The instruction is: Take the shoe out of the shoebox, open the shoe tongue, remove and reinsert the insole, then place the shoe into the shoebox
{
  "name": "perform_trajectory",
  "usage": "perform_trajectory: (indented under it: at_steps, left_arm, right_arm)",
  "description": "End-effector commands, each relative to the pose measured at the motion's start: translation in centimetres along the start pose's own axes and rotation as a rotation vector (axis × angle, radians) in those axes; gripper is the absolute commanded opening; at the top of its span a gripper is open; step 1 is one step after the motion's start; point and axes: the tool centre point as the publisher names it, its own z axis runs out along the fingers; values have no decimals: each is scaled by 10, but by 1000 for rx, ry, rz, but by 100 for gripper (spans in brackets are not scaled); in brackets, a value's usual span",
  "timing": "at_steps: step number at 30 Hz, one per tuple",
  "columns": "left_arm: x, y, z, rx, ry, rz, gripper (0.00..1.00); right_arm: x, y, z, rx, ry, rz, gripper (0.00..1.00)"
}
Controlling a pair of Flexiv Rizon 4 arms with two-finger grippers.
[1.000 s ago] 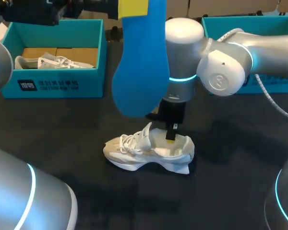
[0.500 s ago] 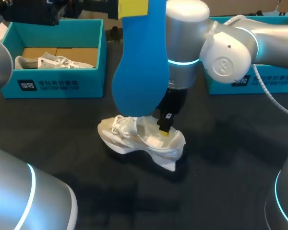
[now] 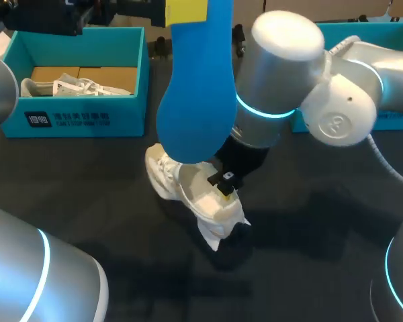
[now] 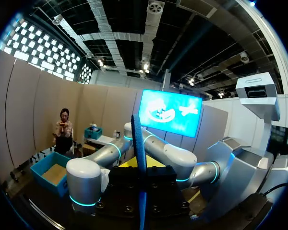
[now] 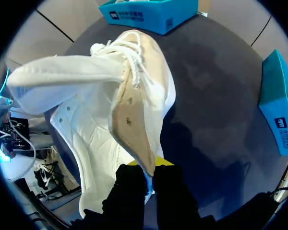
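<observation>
A white shoe (image 3: 211, 208) hangs tilted over the black table, toe toward the far left and heel toward the front. My right gripper (image 3: 225, 182) comes down into its opening and is shut on the shoe's side wall. In the right wrist view the shoe (image 5: 101, 124) stretches ahead of the right gripper (image 5: 151, 172), with the tongue folded back and the white inside showing. The blue insole (image 3: 191, 100) is held high in my left gripper (image 3: 186, 10), which is shut on it. It partly hides the shoe's toe. In the left wrist view the insole (image 4: 139, 158) stands edge-on between the fingers.
A teal shoebox (image 3: 80, 121) at the back left holds another white shoe (image 3: 74, 86). A second teal box (image 3: 389, 40) stands at the back right, mostly behind my right arm. The dark table spreads out to the front.
My right arm has swung the shoe round and tipped it. The toe went toward the far left, the heel came forward. The left arm and insole stayed put.
</observation>
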Motion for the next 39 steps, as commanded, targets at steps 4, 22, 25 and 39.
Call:
perform_trajectory:
  at_steps: [4, 22, 25, 39]
  left_arm:
    - [-1, -2, 1, -4, 0, 0, 0]
    - [-1, -2, 1, -4, 0, 0, 0]
    - [-1, -2, 1, -4, 0, 0, 0]
    - [-1, -2, 1, -4, 0, 0, 0]
  right_arm:
    - [-3, -6, -2, -49, 7, -1, 0]
    - [6, -32, 24, -113, -62, 409, 0]
    - [3, -35, 28, -109, -55, 449, 0]
    - [-4, -46, 58, -110, -11, 511, 0]
